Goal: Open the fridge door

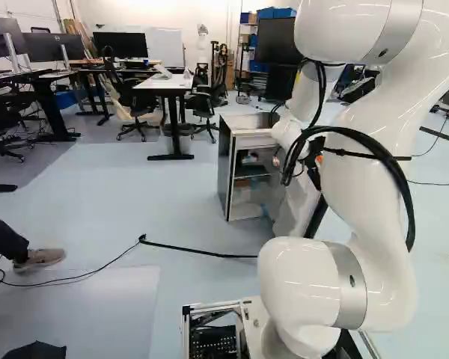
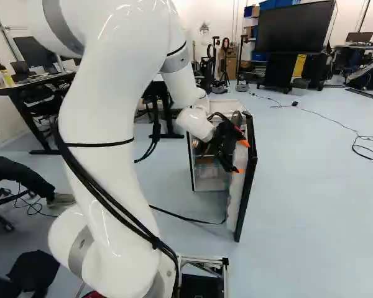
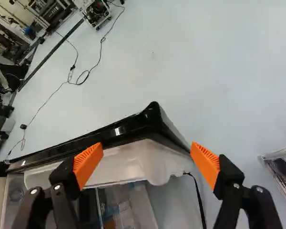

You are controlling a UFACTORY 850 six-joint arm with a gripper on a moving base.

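Observation:
The gripper [image 2: 240,156] is at the upper part of the fridge door [image 2: 248,180] in the right base view. That door stands swung out from the small fridge [image 1: 226,161], its white inner side towards the shelves. In the wrist view the gripper [image 3: 147,163] is open, its orange pads wide apart. The black-edged door's free top corner [image 3: 153,114] lies ahead of the gap, with the white liner [image 3: 150,160] between and beyond the fingers. Whether a finger touches the door cannot be told. In the left base view my arm hides most of the door.
A black strap [image 1: 198,250] runs over the floor to the fridge. A person's shoe [image 1: 41,259] is at the left of the left base view. Behind the fridge stand a white table [image 1: 165,82] and chairs. Cables [image 2: 360,149] lie on the floor at the right.

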